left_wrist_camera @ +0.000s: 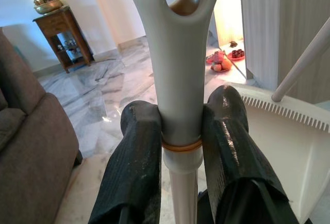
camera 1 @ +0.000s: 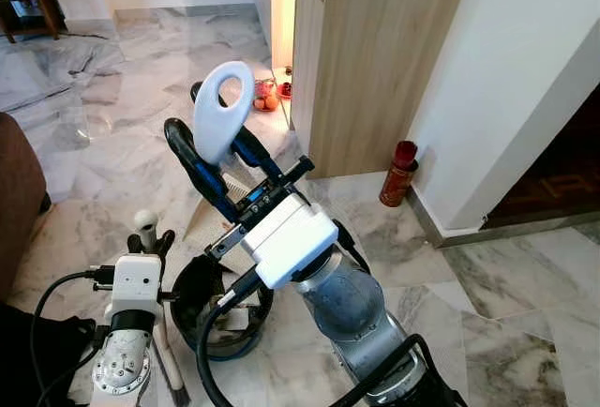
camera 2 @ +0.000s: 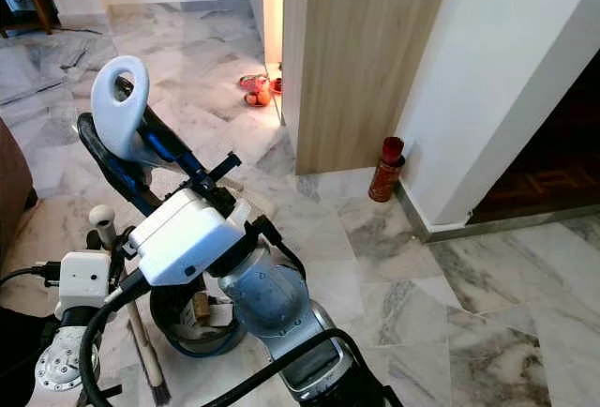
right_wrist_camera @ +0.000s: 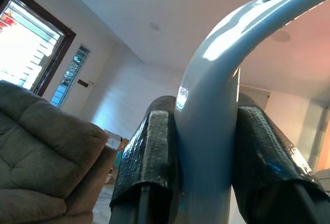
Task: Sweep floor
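- Lower left of your head view: left gripper (left_wrist_camera: 178,146) is clamped on the broom handle (left_wrist_camera: 178,79), left of the dark bin (camera 1: 220,318).
- Centre-left: right gripper (right_wrist_camera: 203,146) squeezes the dustpan handle (camera 1: 223,112) (white loop).
- Farther right: a red bottle (camera 1: 398,173) stands by the wall.

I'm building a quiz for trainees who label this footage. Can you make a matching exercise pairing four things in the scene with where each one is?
Things:
1. white loop handle
2. broom handle
3. red canister
4. fruit

Places:
a. standing by the white wall
b. clamped in the left gripper
c. on the floor beside the wooden cabinet
d. clamped in the right gripper

Pairs: 1-d, 2-b, 3-a, 4-c
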Controlling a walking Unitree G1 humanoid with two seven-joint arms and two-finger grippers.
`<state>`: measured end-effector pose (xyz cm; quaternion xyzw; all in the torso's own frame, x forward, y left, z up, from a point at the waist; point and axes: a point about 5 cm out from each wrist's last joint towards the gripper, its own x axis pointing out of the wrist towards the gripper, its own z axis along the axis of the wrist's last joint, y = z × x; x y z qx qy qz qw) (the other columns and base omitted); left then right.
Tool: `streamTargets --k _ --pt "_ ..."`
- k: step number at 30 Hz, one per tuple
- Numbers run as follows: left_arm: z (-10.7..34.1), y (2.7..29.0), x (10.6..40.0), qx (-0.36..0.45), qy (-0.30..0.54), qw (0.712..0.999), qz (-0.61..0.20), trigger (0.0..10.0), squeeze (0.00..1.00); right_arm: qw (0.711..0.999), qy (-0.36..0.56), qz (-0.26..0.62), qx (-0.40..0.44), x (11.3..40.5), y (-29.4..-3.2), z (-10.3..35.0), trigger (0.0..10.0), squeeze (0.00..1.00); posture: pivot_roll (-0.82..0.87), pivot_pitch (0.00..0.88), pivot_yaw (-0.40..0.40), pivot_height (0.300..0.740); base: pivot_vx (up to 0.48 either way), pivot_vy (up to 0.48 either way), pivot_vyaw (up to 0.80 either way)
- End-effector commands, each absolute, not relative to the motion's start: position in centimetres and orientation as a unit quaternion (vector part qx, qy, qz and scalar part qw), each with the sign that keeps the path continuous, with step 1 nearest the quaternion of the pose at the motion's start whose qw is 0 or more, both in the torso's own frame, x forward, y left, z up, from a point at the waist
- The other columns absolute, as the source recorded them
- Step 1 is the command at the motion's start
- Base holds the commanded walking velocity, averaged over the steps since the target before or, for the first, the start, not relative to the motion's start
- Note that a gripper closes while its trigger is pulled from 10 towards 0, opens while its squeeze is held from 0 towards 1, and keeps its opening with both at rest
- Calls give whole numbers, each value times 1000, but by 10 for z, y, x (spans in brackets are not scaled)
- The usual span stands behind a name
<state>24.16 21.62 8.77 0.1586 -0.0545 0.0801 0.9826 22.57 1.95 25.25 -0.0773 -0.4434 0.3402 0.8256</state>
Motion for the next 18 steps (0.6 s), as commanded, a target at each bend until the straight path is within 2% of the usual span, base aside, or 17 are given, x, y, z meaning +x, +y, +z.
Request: streamTargets --k 1,7,12,14,18 --pt "95 215 244 167 -78 980 80 10000 0 801 -487 340 -80 217 21 265 10000 0 203 72 -44 740 0 0 0" --pt "95 215 244 167 -79 980 79 10000 0 815 -477 319 -81 223 18 263 10000 0 203 71 -44 740 0 0 0" --pt "95 214 244 170 -79 979 76 10000 0 836 -473 251 -119 248 -5 267 10000 0 199 70 -44 740 0 0 0" --pt "95 214 243 170 -78 980 75 10000 0 852 -461 197 -149 265 -27 266 10000 0 196 65 -42 740 0 0 0" --pt "94 214 243 170 -77 980 74 10000 0 866 -440 150 -184 280 -46 261 10000 0 191 63 -38 740 0 0 0"
